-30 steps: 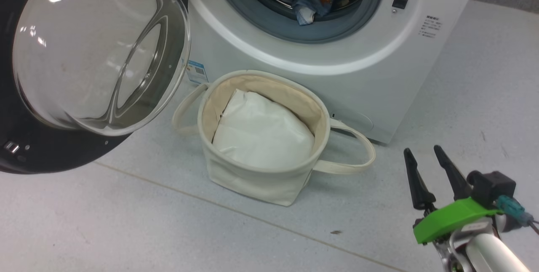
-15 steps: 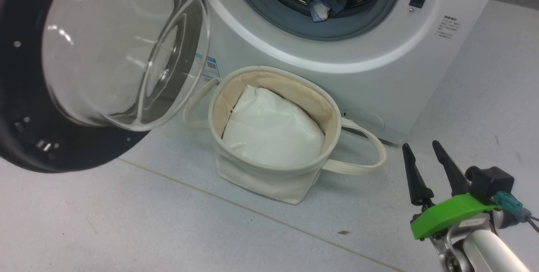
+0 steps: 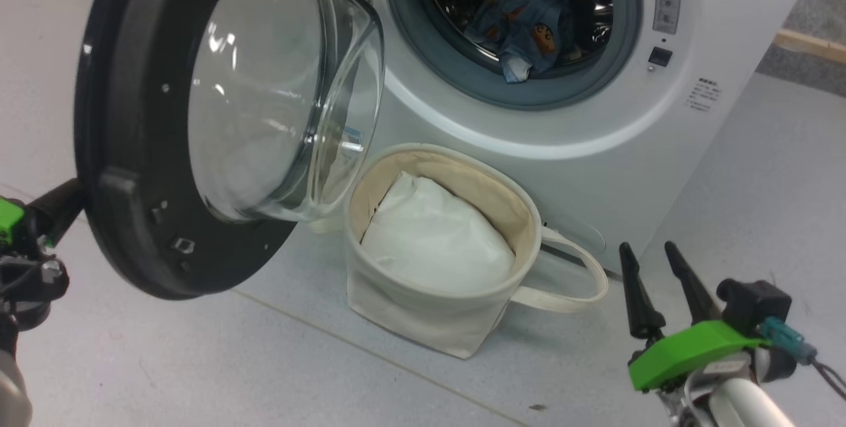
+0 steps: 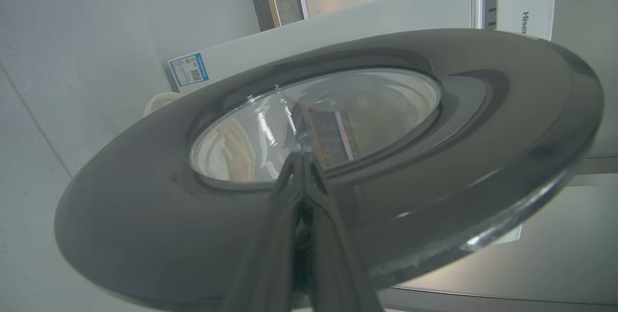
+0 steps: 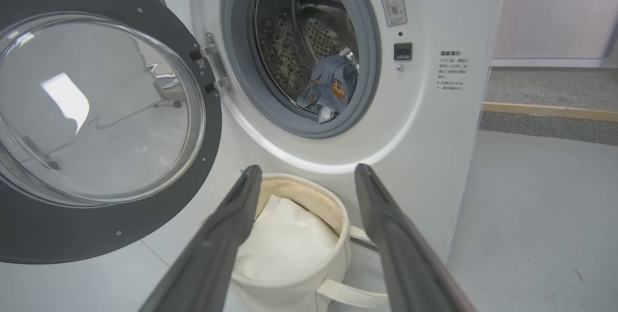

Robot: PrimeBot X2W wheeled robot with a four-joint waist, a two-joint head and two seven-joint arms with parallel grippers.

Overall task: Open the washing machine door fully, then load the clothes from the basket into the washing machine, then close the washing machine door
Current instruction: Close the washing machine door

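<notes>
Grey floor [image 3: 198, 361] runs under the white washer [image 3: 661, 169], upper right in the head view. Its door [image 3: 132, 229], upper left, stands part open. We judge it stiff and glossy, best pushed on the black rim far from the hinge [image 5: 212, 68]. Our basket [image 3: 410, 321], lower centre, holds white padding [image 3: 436, 242]. Clothes [image 3: 522, 24], soft and light, lie in the drum [image 5: 289, 56]. Left tool [image 4: 302, 157] is pinched shut at the door's outer face. Right tool [image 3: 646, 246], lower right, gapes wide and empty.
</notes>
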